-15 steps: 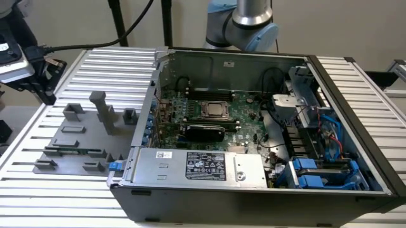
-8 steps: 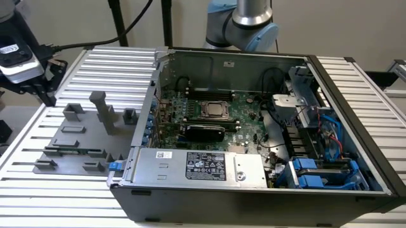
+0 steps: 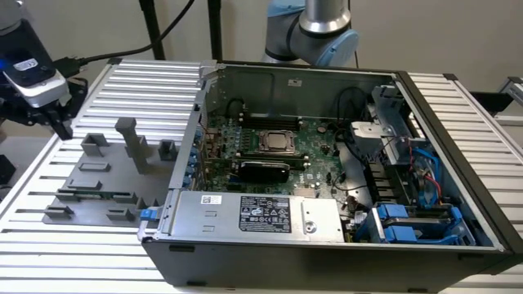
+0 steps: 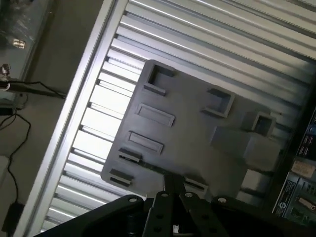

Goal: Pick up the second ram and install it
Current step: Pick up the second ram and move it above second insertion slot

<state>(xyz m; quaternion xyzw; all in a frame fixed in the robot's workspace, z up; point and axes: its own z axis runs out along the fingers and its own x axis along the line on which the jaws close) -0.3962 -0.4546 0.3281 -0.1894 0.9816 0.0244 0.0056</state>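
My gripper (image 3: 62, 127) hangs above the slatted table at the exterior view's left, just beyond the far left corner of the grey holder plate (image 3: 98, 184). In the wrist view its fingers (image 4: 173, 186) are pressed together with nothing between them, well above the holder plate (image 4: 197, 133). A thin dark strip (image 4: 148, 167) stands on edge between two low holder blocks near the plate's edge, also seen as a strip (image 3: 92, 196) in the exterior view. It is long and slim like the second ram, but I cannot tell for sure.
An open computer case (image 3: 327, 245) fills the exterior view's right, with the green motherboard (image 3: 270, 153), a CPU socket, cables and blue drive bays inside. A tall grey post (image 3: 131, 144) and several blocks rise from the holder plate. The arm's base (image 3: 315, 30) stands behind the case.
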